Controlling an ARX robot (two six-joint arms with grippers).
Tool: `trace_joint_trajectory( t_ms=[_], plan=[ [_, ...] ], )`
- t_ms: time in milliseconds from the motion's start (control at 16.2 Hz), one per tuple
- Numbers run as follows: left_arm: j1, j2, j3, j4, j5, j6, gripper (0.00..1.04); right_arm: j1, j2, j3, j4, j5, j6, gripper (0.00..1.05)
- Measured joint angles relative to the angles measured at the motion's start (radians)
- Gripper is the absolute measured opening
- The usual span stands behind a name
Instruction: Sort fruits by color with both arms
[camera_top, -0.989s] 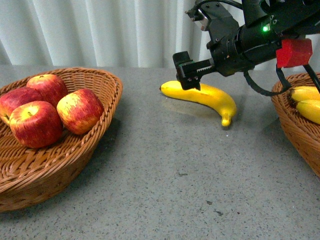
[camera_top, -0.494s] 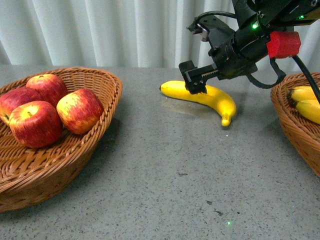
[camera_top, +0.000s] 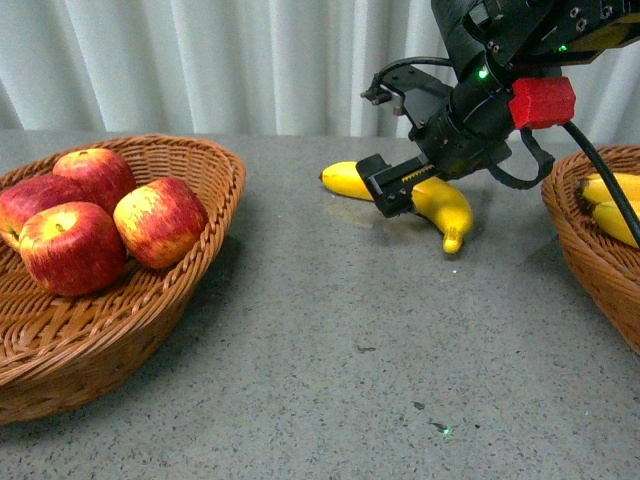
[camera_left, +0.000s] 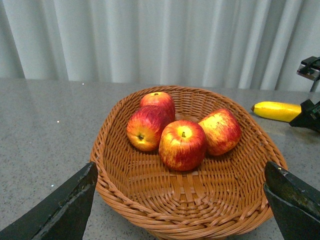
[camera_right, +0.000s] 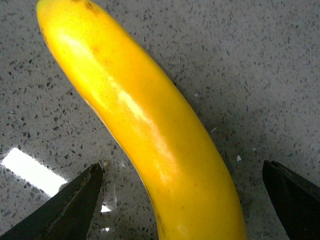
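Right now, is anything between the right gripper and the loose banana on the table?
Nothing visible. The right gripper is open just above the banana, with its fingers apart on either side; only bare table lies around it.

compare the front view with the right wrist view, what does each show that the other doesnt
Only the front view shows the left basket holding four apples, the right basket with bananas, and the right arm over the table. Only the right wrist view shows the right gripper with its jaws open, one on each side of the fruit. Both show the loose banana lying on the grey table.
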Motion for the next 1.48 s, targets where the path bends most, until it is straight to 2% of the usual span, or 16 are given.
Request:
trace_joint_trajectory(
  t_ms=[62,247,371,556,742,865,989,1174,1298,1360,1483],
  plan=[
    [0.0,0.0,0.0,0.0,0.0,0.0,0.98,0.0,0.005,0.011,-0.021,0.021,0.002,0.97],
    [0.0,0.0,0.0,0.0,0.0,0.0,0.98,0.0,0.014,0.025,-0.037,0.043,0.0,0.59],
    [0.0,0.0,0.0,0.0,0.0,0.0,0.98,0.0,0.018,0.029,-0.029,0.032,0.008,0.39],
    [0.0,0.0,0.0,0.0,0.0,0.0,0.98,-0.014,0.0,0.012,0.071,-0.082,0.092,0.38],
    [0.0,0.0,0.0,0.0,0.0,0.0,0.98,-0.058,-0.149,-0.095,0.224,-0.263,0.249,0.38],
    [0.0,0.0,0.0,0.0,0.0,0.0,0.98,-0.137,-0.303,-0.199,0.317,-0.364,0.372,0.38],
    [0.0,0.0,0.0,0.0,0.0,0.0,0.98,-0.268,-0.455,-0.346,0.352,-0.397,0.402,0.37],
    [0.0,0.0,0.0,0.0,0.0,0.0,0.98,-0.468,-0.581,-0.566,0.364,-0.383,0.259,0.37],
    [0.0,0.0,0.0,0.0,0.0,0.0,0.98,-0.591,-0.637,-0.669,0.394,-0.348,0.069,0.37],
    [0.0,0.0,0.0,0.0,0.0,0.0,0.98,-0.67,-0.696,-0.735,0.367,-0.365,-0.094,0.37],
    [0.0,0.0,0.0,0.0,0.0,0.0,0.98,-0.695,-0.786,-0.853,0.343,-0.395,-0.245,0.37]
  ],
)
